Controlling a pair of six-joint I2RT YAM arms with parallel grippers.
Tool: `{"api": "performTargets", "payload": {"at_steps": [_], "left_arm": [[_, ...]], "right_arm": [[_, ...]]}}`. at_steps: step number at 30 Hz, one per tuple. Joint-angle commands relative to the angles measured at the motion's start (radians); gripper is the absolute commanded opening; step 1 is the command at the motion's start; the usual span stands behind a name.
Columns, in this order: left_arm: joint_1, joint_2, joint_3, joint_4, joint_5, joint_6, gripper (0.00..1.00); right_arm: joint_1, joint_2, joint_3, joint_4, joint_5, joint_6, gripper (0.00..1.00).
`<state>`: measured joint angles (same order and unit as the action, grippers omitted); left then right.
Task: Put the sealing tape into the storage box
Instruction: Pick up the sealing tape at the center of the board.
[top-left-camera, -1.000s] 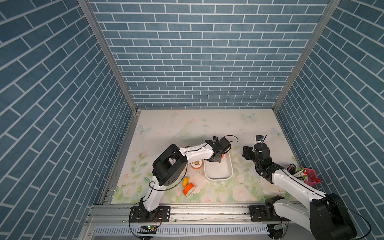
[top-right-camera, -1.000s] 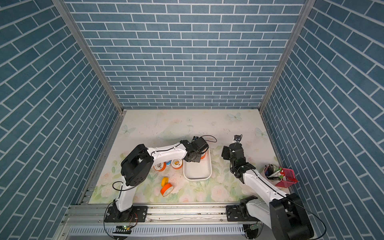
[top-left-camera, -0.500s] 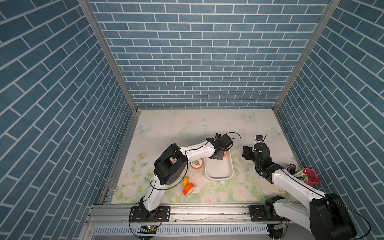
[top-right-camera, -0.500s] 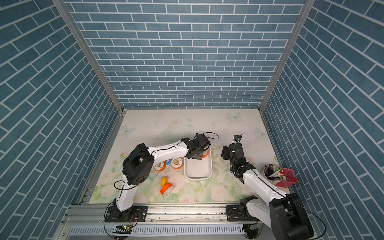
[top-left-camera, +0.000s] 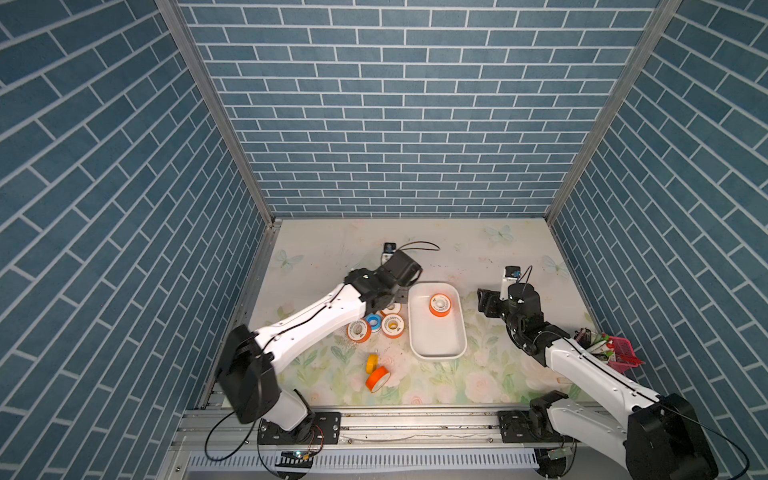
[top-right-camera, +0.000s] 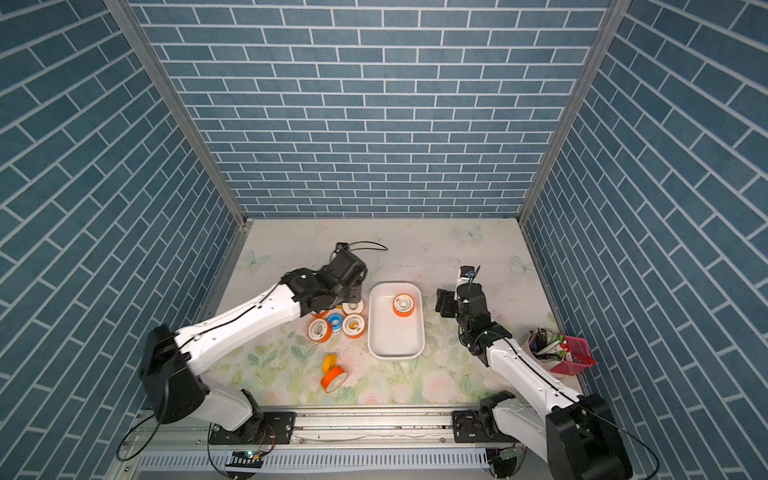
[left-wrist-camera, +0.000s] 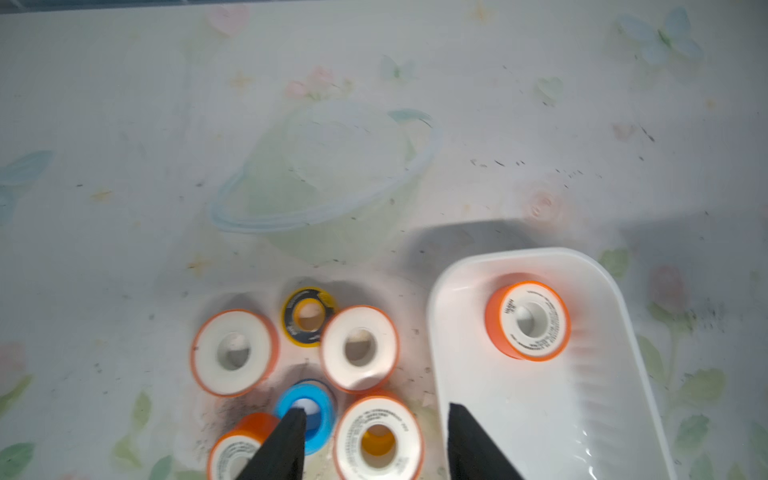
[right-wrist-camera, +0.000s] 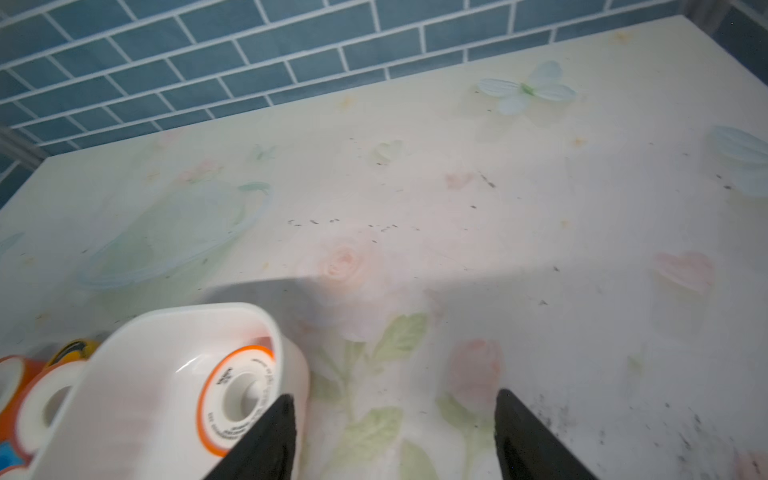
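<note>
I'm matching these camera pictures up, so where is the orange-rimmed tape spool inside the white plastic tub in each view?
In a top view: the orange-rimmed tape spool lies in the far end of the white plastic tub, below centre.
In a top view: the spool, same place.
Left wrist view: the spool, inside the tub.
Right wrist view: the spool, inside the tub.
Shared landmark: the tub's rounded rim.

orange spool (left-wrist-camera: 232, 451) cut off at the edge, pen cup (top-right-camera: 542, 347) contents too small to tell
</note>
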<state>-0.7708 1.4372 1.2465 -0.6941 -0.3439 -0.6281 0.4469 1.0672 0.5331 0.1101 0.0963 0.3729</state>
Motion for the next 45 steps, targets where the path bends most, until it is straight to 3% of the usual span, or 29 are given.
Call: {"api": "performTargets", "payload": {"at_steps": [1, 5, 10, 19, 24, 32, 45], "left_arm": [[0.098, -0.136, -0.128, -0.041, 0.000, 0.041, 0.65], [0.223, -0.264, -0.232, -0.050, 0.019, 0.086, 0.75], [0.284, -0.382, -0.320, -0.042, -0.001, 0.114, 1.00], [0.305, -0.489, -0.364, 0.041, 0.039, 0.152, 1.00], [0.307, -0.486, -0.369, 0.045, 0.043, 0.153, 1.00], [0.307, -0.456, -0.369, 0.042, 0.035, 0.148, 1.00], [0.307, -0.448, -0.369, 0.042, 0.037, 0.148, 1.00]], "right_arm": [[0.076, 0.070, 0.183, -0.080, -0.154, -0.096, 0.76], [0.174, 0.220, 0.378, -0.151, -0.280, -0.126, 0.80], [0.327, 0.514, 0.690, -0.345, -0.277, -0.199, 0.85], [0.427, 0.904, 1.088, -0.570, -0.277, -0.286, 0.94], [0.453, 1.061, 1.250, -0.700, -0.198, -0.314, 0.97], [0.460, 1.183, 1.356, -0.799, -0.165, -0.352, 0.98], [0.460, 1.235, 1.381, -0.873, -0.165, -0.370, 0.90]]}}
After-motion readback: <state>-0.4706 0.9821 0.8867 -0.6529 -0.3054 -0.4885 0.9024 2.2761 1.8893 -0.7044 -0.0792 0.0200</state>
